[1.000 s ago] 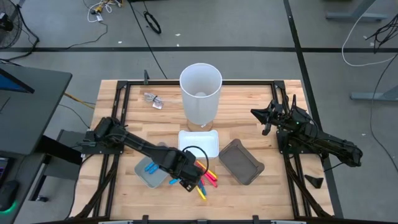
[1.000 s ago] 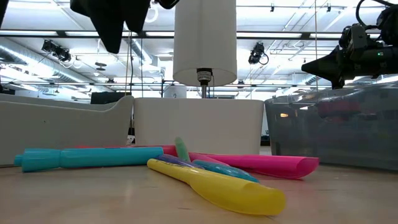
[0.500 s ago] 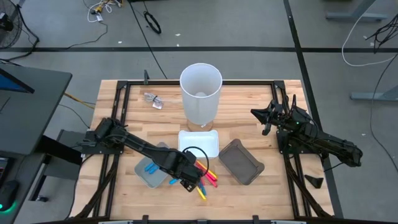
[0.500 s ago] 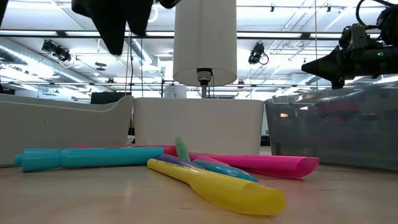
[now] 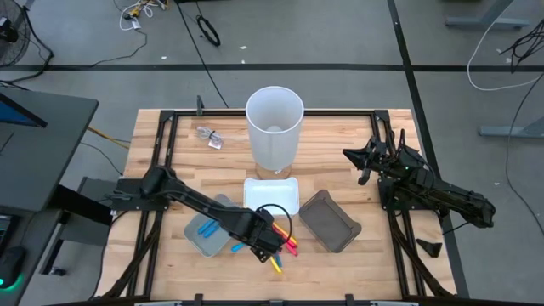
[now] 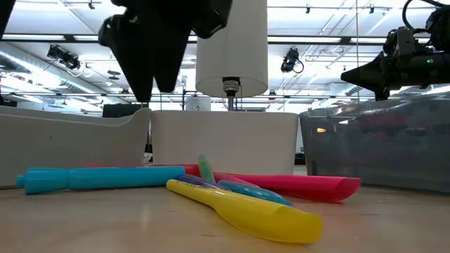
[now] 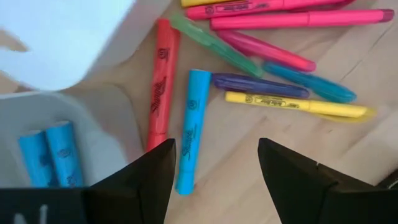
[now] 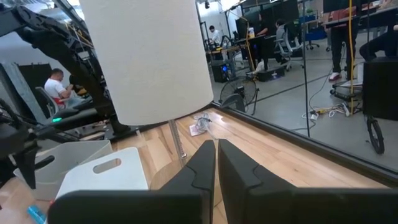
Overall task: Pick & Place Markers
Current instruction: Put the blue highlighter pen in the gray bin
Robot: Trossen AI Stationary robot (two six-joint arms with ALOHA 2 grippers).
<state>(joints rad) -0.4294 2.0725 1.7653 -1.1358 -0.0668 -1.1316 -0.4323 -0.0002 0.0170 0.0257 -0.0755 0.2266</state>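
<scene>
Low view: left hand (image 6: 149,95) (fingertips cropped)

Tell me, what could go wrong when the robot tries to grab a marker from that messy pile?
The left gripper hangs open over the blue marker, which lies close beside the red marker. It might pinch both, or nudge one away. The green marker, purple marker and yellow marker crowd together nearby, so a bump could scatter them. The right gripper waits shut, far off.
</scene>
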